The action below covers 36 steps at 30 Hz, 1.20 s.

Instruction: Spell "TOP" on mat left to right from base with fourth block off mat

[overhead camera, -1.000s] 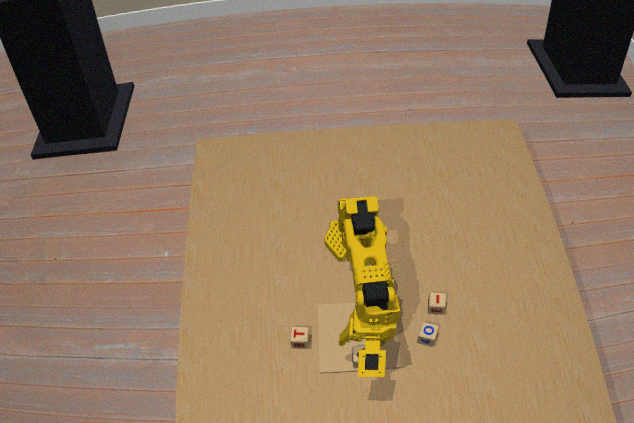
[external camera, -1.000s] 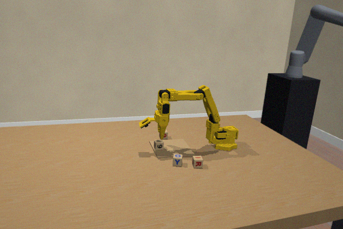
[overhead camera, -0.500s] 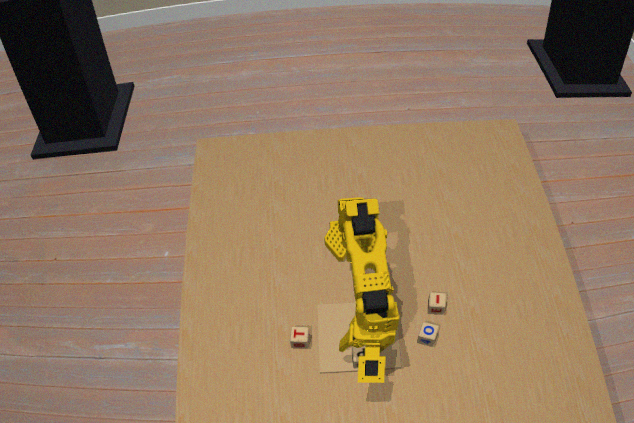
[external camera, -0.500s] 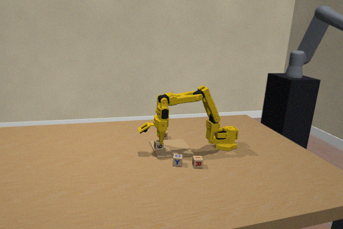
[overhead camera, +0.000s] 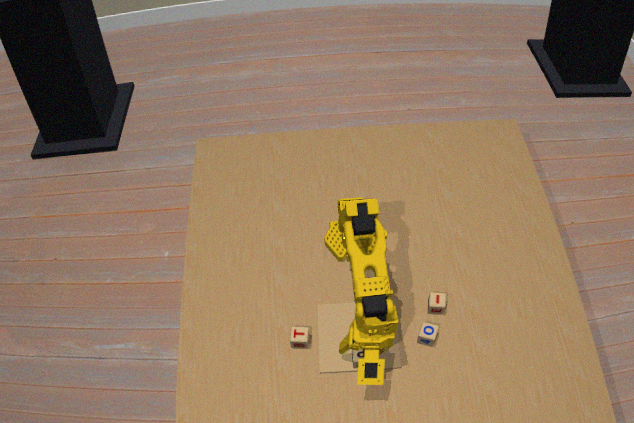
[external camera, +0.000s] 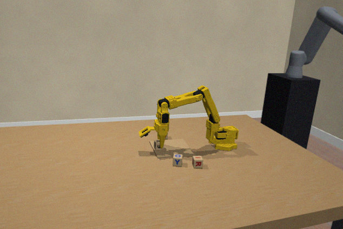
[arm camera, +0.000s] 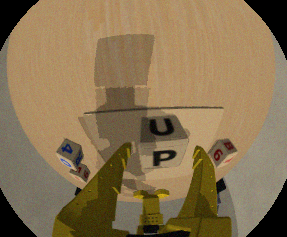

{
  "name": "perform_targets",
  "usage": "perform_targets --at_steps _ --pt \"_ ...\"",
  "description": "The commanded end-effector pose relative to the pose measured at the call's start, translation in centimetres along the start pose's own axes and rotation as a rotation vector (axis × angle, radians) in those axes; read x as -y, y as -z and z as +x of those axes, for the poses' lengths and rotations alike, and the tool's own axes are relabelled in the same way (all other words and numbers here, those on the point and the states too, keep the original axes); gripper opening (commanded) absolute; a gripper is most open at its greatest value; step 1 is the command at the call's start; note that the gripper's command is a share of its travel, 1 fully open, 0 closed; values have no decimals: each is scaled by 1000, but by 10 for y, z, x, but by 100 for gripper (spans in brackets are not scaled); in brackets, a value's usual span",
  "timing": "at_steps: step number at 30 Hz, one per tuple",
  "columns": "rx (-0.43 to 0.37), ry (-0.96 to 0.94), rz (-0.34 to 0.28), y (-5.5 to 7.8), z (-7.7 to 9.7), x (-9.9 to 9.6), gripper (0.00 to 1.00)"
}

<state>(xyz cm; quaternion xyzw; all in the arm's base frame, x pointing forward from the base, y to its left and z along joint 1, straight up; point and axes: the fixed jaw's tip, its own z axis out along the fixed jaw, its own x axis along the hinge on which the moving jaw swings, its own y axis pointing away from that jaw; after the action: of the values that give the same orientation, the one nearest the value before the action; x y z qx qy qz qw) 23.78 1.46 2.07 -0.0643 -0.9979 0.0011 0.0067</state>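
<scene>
Jaws (overhead camera: 362,356) (external camera: 162,146): apart, a gap visible to each side of the P block (overhead camera: 361,354) (external camera: 156,144) (arm camera: 163,141), which you have not clamped.
P block: on the mat (overhead camera: 335,326) (external camera: 179,143) (arm camera: 207,124), near its far edge and about midway across.
Step in hand: probably straddling the P block; centre before closing, keep the tips off the mat, and if shifting it, go right to leave room.
T block (overhead camera: 299,336) (external camera: 166,135) (arm camera: 223,152): off the mat, your right; red T above, 6 on a side.
O block (overhead camera: 428,332) (external camera: 177,160) (arm camera: 69,153): off, your left; blue O, Y, 4.
I block (overhead camera: 437,300) (external camera: 197,162) (arm camera: 80,173): off, left; red I, R.
P lettering: P upright above, U on the outer side.
</scene>
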Motion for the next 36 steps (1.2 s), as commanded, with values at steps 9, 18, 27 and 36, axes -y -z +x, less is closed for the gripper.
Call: perform_targets --at_steps 9,18,27,36 --pt "113 11 -19 19 -13 -3 35" --pt "113 11 -19 19 -13 -3 35" --pt "113 11 -19 19 -13 -3 35" --pt "113 10 -18 19 -13 -1 32"
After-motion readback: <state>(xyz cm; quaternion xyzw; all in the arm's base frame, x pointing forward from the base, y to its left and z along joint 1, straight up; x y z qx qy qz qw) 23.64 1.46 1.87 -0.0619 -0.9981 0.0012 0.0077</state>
